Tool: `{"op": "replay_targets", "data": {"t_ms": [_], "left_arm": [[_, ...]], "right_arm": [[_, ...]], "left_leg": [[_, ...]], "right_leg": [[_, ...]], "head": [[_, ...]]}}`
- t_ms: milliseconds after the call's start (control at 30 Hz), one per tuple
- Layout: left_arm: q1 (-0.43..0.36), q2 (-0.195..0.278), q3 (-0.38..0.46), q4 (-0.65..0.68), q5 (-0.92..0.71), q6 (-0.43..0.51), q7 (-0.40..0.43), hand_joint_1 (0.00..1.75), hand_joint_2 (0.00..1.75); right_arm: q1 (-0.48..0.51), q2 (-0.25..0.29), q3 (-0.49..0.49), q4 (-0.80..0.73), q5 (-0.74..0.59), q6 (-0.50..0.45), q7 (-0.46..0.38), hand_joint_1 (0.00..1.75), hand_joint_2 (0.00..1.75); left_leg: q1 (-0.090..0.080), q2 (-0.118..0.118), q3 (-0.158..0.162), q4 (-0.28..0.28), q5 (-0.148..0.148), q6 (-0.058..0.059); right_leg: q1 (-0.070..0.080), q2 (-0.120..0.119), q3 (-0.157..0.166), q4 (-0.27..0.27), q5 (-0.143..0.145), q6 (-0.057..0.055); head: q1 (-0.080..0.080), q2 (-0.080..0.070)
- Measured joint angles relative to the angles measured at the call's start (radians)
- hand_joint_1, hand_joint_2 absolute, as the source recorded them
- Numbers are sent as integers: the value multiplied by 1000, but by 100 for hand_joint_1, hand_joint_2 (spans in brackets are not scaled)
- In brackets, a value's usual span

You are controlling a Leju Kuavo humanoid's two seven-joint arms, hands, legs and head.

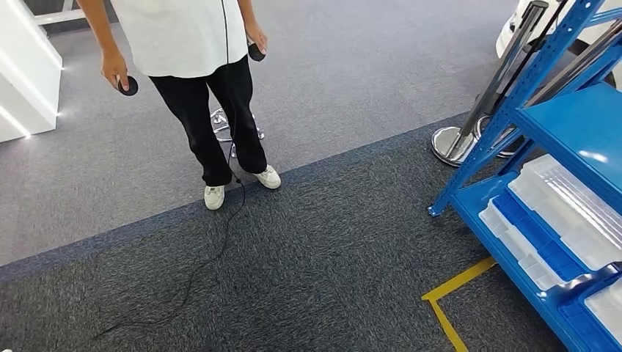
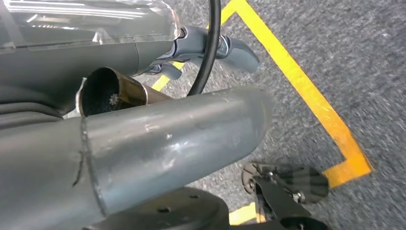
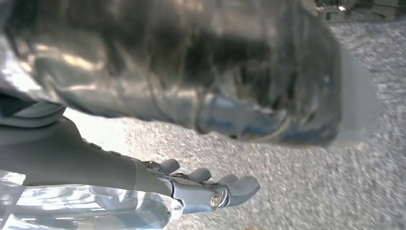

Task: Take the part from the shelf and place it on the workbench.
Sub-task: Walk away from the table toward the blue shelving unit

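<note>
Both hands hang low at the robot's sides, pointing down at the carpet, which suits walking rather than reaching. Seen from its wrist camera, the left hand [image 2: 210, 48] has its fingers stretched out loosely with nothing between them; a black cable [image 2: 210, 43] crosses in front of them but is not gripped. A yellow floor line [image 2: 306, 91] runs on the grey carpet [image 2: 364, 57] beyond those fingertips, turning a corner (it looks like a marked standing spot for the robot). The right hand [image 3: 210, 189], in its own wrist picture, is likewise held out flat with fingers slightly apart and holding nothing, speckled carpet beyond it.

From the head camera, a blue shelf [image 1: 565, 125] stands ahead and well off to the right-hand side, clear of both hands. On its lower tier lie translucent plastic boxes [image 1: 565, 213], side by side; the part to be fetched is probably among them, though which one, and what is inside, cannot be told from here. The workbench is not something I can pick out.

Ahead and towards the left-hand side, a person [image 1: 198, 88] stands on the carpet holding a small dark controller [image 1: 127, 86] in each hand, likely steering the robot. My reading: the task has barely begun, and the robot must turn right towards the shelf.
</note>
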Motion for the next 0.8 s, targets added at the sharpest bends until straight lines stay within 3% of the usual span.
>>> {"op": "replay_targets", "data": {"t_ms": [33, 100, 167, 200, 233, 300, 367, 400, 500, 567, 633, 700, 733, 800], "left_arm": [[0, 0, -1, 0, 0, 0, 0, 0, 0], [1, 0, -3, 0, 0, -1, 1, 0, 0], [5, 0, -3, 0, 0, -2, 3, 0, 0], [5, 0, -4, 0, 0, -2, 3, 0, 0], [5, 0, -4, 0, 0, -3, 4, 0, 0], [3, 0, -4, 0, 0, -4, 4, 0, 0], [1, 0, -4, 0, 0, -5, 4, 0, 0], [0, 0, -5, 0, 0, -5, 5, 0, 0], [-6, -1, -7, 0, 0, -5, 9, 0, 0], [-7, -1, -9, 0, 1, -3, 9, 0, 0], [-4, -1, -9, 0, 1, -2, 11, 0, 0], [1, -1, -9, 0, 2, -2, 12, 0, 0], [2, -1, -9, 0, 3, -2, 13, 0, 0], [2, -1, -9, 0, 3, -2, 13, 0, 0]], "right_arm": [[2, 0, -1, 0, 0, 0, 0, 0, 0], [0, 0, -1, 0, 0, 0, 0, 0, 0], [-1, 0, -2, 0, 0, 0, 0, 0, 0], [-1, 0, -3, 0, 0, 0, 0, 0, 0], [0, 0, -4, 0, 0, 0, 0, 0, 0], [1, -1, -6, 0, 0, 0, 1, 0, 0], [-1, -2, -7, 0, 0, 0, 1, 0, 0], [-1, -2, -7, 0, 0, 0, 1, 0, 0], [1, -3, -9, 0, 0, 0, 7, 0, 0], [0, -3, -10, 0, 0, 0, 11, 0, 0], [-3, -3, -12, 0, 0, 0, 12, 0, 0], [-3, -3, -13, 0, 0, 0, 13, 0, 0], [-2, -3, -14, 0, 0, 1, 14, 0, 0], [-1, -3, -14, 0, 0, 1, 16, 0, 0]], "left_leg": [[0, 12, 0, -6, 6, 9], [-2, 40, -4, -11, 14, 20], [-6, 70, -9, -11, 15, 23], [-8, 84, -11, -10, 14, 23], [-9, 98, -11, -10, 14, 22], [-10, 121, -10, -6, 10, 18], [-13, 139, -10, 1, 3, 8], [-15, 146, -9, 3, 1, 3], [-15, 160, -1, 5, -5, -14], [-10, 120, -17, 51, -43, -23], [-5, 69, -69, 168, -109, -30], [-3, 56, -119, 269, -139, -33], [-3, 54, -124, 274, -125, -33], [-2, 39, -84, 177, -52, -29]], "right_leg": [[0, -22, -11, 20, -16, 3], [1, -76, -56, 119, -81, 8], [0, -93, -108, 241, -138, 13], [-1, -96, -116, 267, -142, 15], [-2, -99, -102, 253, -128, 16], [-2, -123, -28, 129, -71, 14], [5, -157, 30, 23, -40, 1], [9, -165, 38, 3, -39, -6], [11, -143, 36, -4, -35, -25], [5, -123, 39, -13, -28, -39], [4, -102, 36, -13, -24, -47], [5, -76, 33, -10, -23, -48], [6, -61, 32, -8, -23, -49], [6, -33, 32, -4, -23, -48]], "head": [[1, 0], [2, 0], [3, 0], [2, 0], [3, 0], [3, 0], [2, 0], [2, 0], [2, 0], [1, 0], [-1, 0], [-1, 0], [-1, 0], [-1, 0]]}}
